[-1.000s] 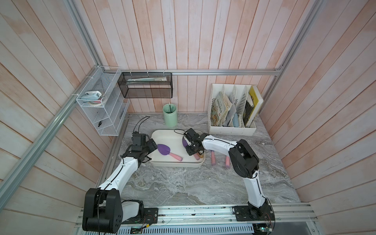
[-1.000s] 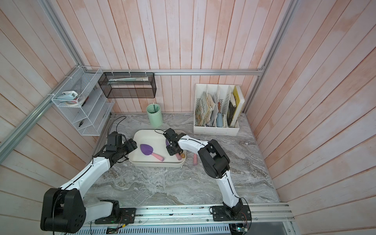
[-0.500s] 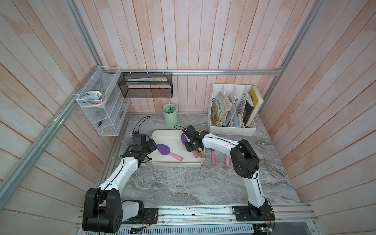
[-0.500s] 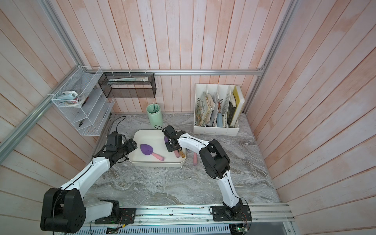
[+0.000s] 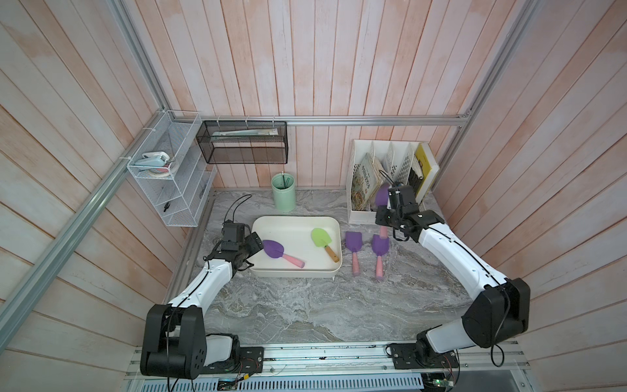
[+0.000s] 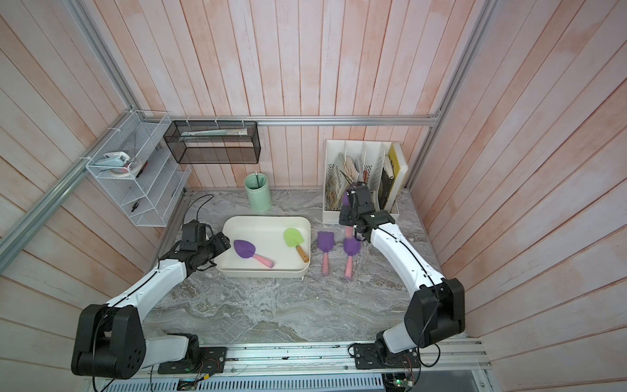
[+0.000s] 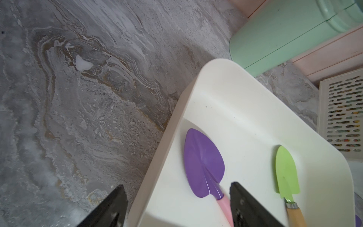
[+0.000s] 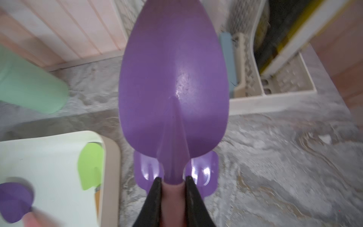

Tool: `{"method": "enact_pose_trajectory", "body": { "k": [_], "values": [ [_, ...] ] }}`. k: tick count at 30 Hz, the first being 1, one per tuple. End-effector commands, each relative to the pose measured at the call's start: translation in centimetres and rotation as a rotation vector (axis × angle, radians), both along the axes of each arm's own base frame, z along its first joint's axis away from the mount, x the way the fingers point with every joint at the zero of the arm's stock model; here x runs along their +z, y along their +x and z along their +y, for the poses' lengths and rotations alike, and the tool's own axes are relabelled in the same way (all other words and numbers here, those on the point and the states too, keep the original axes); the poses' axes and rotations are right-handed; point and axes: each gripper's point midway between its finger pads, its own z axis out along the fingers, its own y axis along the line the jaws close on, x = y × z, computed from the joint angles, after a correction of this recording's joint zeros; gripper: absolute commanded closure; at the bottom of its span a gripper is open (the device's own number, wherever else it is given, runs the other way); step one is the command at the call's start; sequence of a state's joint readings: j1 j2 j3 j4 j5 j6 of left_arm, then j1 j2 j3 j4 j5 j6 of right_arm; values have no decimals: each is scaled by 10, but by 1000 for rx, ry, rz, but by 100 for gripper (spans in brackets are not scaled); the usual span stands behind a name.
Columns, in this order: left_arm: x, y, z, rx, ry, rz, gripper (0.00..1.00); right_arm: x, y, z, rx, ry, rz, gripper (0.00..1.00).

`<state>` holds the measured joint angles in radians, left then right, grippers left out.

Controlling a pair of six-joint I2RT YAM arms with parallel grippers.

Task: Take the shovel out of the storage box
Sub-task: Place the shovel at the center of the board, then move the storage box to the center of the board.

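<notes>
The cream storage box (image 5: 295, 220) sits mid-table in both top views. Inside it lie a purple shovel with a pink handle (image 5: 273, 248) and a green shovel with a wooden handle (image 5: 320, 237). My right gripper (image 8: 172, 179) is shut on the pink handle of another purple shovel (image 8: 173, 78). It holds that shovel (image 5: 382, 197) in the air, right of the box and in front of the file rack. My left gripper (image 7: 176, 189) is open and straddles the box's left wall (image 7: 196, 88), with one finger beside the purple shovel (image 7: 203, 165).
Two purple shovels (image 5: 353, 242) (image 5: 379, 246) lie on the marble just right of the box, under the held one. A mint cup (image 5: 283, 193) stands behind the box. The white file rack (image 5: 390, 159) is at the back right. A black mesh basket (image 5: 244, 142) and a wire shelf (image 5: 166, 176) hang on the walls.
My right gripper closed on a purple shovel at the box's right end, then lifted it out and carried it right, toward the file rack. The left arm has stayed put.
</notes>
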<state>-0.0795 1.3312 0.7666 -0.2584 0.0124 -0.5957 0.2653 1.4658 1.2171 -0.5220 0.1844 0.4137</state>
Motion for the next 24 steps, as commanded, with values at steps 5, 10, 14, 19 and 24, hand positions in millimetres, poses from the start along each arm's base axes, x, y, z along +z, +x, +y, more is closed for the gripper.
{"method": "enact_pose_trajectory", "body": {
  "k": [5, 10, 14, 19, 24],
  "values": [
    [4, 16, -12, -36, -35, -14, 15, -79, -68, -80, -212, 59, 240, 90],
    [2, 20, -16, -43, -48, -15, 15, -122, -85, -74, -206, 98, 332, 90],
    [-2, 21, -19, -49, -55, -3, 16, -154, -87, -72, -205, 106, 383, 88],
    [-5, 21, -21, -52, -60, 7, 16, -170, -89, -74, -223, 90, 415, 82],
    [-2, 22, -26, -69, -52, 2, 17, -175, -92, -78, -228, 64, 428, 67]
  ]
}}
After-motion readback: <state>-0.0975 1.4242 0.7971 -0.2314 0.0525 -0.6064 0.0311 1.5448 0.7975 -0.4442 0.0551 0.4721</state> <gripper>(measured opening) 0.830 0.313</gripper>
